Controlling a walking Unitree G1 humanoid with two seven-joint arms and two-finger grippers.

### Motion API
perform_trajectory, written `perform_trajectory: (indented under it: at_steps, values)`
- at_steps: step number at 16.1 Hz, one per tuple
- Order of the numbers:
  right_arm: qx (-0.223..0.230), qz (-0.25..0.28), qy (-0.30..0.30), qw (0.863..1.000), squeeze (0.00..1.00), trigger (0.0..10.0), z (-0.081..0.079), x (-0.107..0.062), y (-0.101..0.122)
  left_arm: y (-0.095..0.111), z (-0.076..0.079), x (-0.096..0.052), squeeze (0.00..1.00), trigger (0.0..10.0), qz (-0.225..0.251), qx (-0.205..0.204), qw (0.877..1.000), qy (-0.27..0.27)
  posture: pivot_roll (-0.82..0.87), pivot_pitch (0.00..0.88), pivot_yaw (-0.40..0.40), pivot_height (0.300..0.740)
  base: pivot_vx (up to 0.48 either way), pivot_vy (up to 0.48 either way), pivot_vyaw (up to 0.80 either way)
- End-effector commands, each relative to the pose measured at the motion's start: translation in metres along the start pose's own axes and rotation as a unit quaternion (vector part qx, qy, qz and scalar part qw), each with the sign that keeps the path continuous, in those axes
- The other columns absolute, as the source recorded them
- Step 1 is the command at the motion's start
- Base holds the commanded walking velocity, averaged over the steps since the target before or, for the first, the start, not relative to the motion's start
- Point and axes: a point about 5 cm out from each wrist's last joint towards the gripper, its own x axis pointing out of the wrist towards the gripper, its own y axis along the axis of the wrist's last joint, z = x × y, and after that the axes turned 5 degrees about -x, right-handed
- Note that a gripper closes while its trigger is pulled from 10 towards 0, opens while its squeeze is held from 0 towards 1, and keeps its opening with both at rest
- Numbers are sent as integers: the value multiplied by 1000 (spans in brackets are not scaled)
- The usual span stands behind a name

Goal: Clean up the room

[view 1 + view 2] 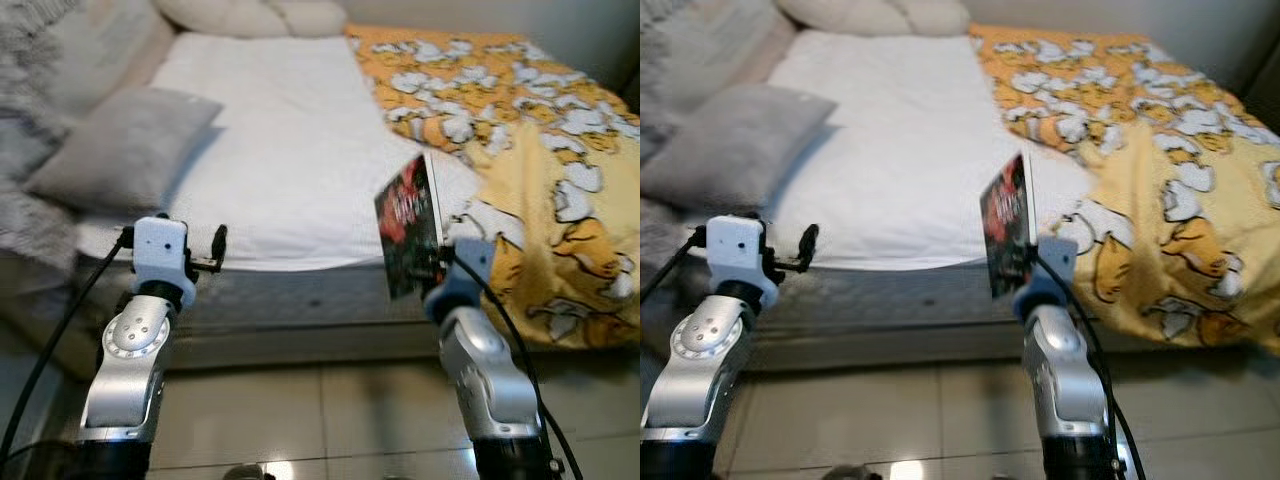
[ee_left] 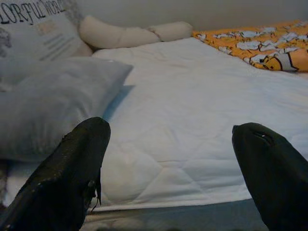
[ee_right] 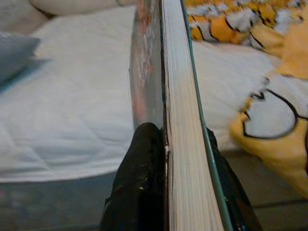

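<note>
While both arms are raised over the tiled floor (image 1: 300,410) at the foot edge of the bed, the right gripper (image 3: 175,159) is clamped on a book (image 1: 408,228), one black finger on the dark cover and one on the other side, page block squeezed between them. Book is held upright, dark red-and-black cover facing the robot's left, white page edges facing the camera, in the air just at the foot edge of the mattress (image 1: 280,150), near where the white sheet meets the yellow duvet.

Left gripper (image 2: 175,159) is empty, fingers spread wide apart, hovering level with the foot edge of the mattress toward its left corner, not touching anything.

On the bed: grey pillow (image 1: 125,145) lies at the left side of the mattress, resting partly on the white quilted sheet. Beside it, further left, a grey cushion with printed lettering (image 2: 41,31). Yellow duvet with white cartoon print (image 1: 520,150) covers the right side and hangs over the foot edge at the right corner. Cream pillows (image 1: 250,15) sit at the head edge, far end.
</note>
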Motion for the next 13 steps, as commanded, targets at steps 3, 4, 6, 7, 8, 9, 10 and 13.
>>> perform_trajectory:
  at_steps: [3,4,6,7,8,9,10,13]
  values:
    - [-25,26,-2,999,0,10000,7,3,9,3,7,3,0,10000,8,-12,1000,-20,19,0,-51,740,89,0,0]
    - [-29,27,11,999,0,10000,2,5,10,3,6,3,0,10000,9,-14,1000,-19,28,0,-59,740,292,0,663]
    - [-40,27,26,998,0,10000,-3,7,11,3,5,2,0,10000,10,-16,1000,-17,36,0,-68,740,332,0,800]
    - [-40,26,27,998,0,10000,-3,7,10,3,5,1,0,10000,9,-17,1000,-17,40,0,-73,740,345,0,800]
    - [-40,26,28,998,0,10000,-3,8,11,2,5,0,0,10000,8,-18,1000,-16,43,0,-75,740,349,0,800]
    - [-41,25,30,998,0,10000,-4,9,11,1,5,-1,0,10000,7,-18,1000,-15,45,0,-78,740,345,0,800]
    - [-41,25,32,998,0,10000,-4,9,11,1,5,-1,0,10000,7,-18,1000,-15,48,0,-80,740,349,0,800]
    - [-41,24,36,998,0,10000,-5,12,11,1,4,-1,0,10000,7,-16,1000,-14,52,0,-81,740,347,0,800]
